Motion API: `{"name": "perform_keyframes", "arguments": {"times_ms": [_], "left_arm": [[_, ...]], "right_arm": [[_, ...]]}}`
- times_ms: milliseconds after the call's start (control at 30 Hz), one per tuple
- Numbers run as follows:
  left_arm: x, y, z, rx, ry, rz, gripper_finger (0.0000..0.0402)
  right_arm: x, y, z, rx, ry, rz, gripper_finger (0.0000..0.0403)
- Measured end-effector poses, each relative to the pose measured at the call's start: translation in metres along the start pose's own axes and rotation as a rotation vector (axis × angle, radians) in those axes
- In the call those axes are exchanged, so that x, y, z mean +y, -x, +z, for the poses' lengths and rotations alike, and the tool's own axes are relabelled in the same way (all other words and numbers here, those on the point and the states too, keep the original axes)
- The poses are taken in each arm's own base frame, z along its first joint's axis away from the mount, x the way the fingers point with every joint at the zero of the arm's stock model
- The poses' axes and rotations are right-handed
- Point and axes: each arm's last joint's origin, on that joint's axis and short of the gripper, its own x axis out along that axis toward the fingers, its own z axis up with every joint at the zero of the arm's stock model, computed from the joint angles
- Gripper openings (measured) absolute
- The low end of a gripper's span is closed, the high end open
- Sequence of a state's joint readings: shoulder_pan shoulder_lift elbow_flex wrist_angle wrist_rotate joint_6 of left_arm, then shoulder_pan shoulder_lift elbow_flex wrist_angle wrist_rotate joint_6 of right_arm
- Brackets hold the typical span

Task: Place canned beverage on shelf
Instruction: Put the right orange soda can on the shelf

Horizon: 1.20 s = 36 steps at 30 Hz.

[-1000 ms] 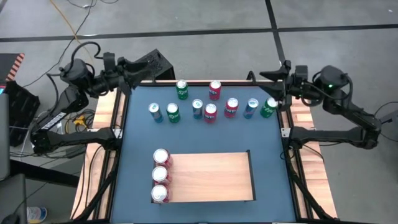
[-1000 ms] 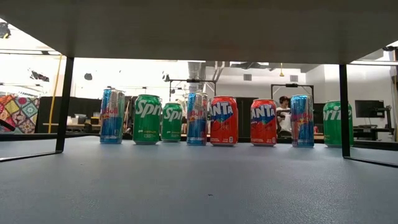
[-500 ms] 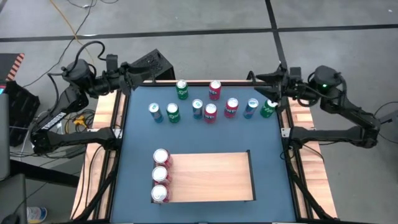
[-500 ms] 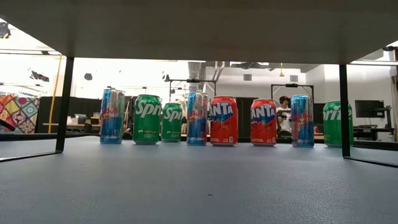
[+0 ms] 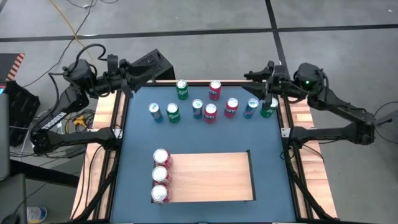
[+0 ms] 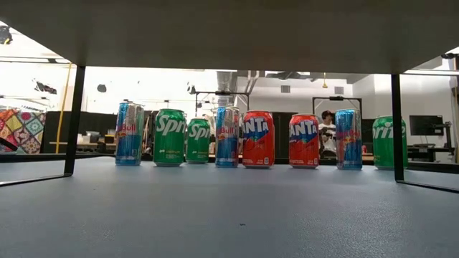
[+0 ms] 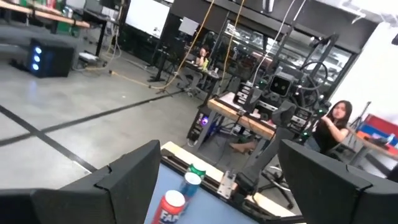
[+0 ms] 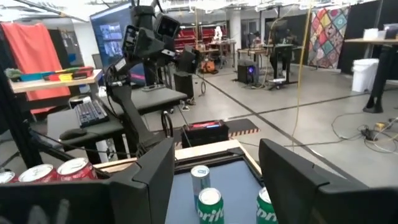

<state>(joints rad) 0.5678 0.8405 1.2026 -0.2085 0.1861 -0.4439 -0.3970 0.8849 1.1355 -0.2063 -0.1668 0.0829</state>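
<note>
The shelf [image 5: 208, 177], a flat pale tan wooden board with plain grain, stands on black metal legs above the smooth dark blue table [image 5: 137, 137]. Three silver-topped red cans [image 5: 160, 175] stand along its left edge. Beyond the shelf, round metal cans [image 5: 211, 112] stand in a loose row. Above the far corners, the left gripper [image 5: 129, 83] and right gripper [image 5: 266, 86] hang with fingers apart, empty.

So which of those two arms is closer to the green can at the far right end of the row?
Right. The right end effector hovers almost over that green can; the left end effector waits across the table, beyond the far-left corner.
</note>
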Motion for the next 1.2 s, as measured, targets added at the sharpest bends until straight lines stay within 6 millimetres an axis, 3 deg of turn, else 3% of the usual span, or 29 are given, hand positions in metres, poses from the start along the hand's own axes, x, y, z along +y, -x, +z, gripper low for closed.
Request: {"name": "perform_keyframes", "arguments": {"times_ms": [333, 533, 767, 1000, 1200], "left_arm": [[0.011, -0.023, -0.008, 0.022, 0.021, 0.07, 0.0309], [0.016, -0.023, -0.002, -0.03, -0.013, 0.106, 0.0309], [0.021, -0.021, -0.002, -0.02, 0.007, 0.134, 0.0309], [0.022, -0.022, -0.006, 0.027, 0.018, 0.133, 0.0309], [0.023, -0.021, -0.008, 0.05, 0.021, 0.139, 0.0309]], "right_arm": [[-0.012, -0.017, -0.015, 0.109, -0.006, -0.1, 0.0229], [-0.027, -0.049, -0.045, 0.294, -0.001, -0.164, 0.0229], [-0.04, -0.069, -0.075, 0.497, 0.06, -0.174, 0.0233], [-0.045, -0.07, -0.096, 0.797, 0.031, -0.191, 0.0292], [-0.049, -0.084, -0.114, 0.886, 0.076, -0.16, 0.0354]]}}
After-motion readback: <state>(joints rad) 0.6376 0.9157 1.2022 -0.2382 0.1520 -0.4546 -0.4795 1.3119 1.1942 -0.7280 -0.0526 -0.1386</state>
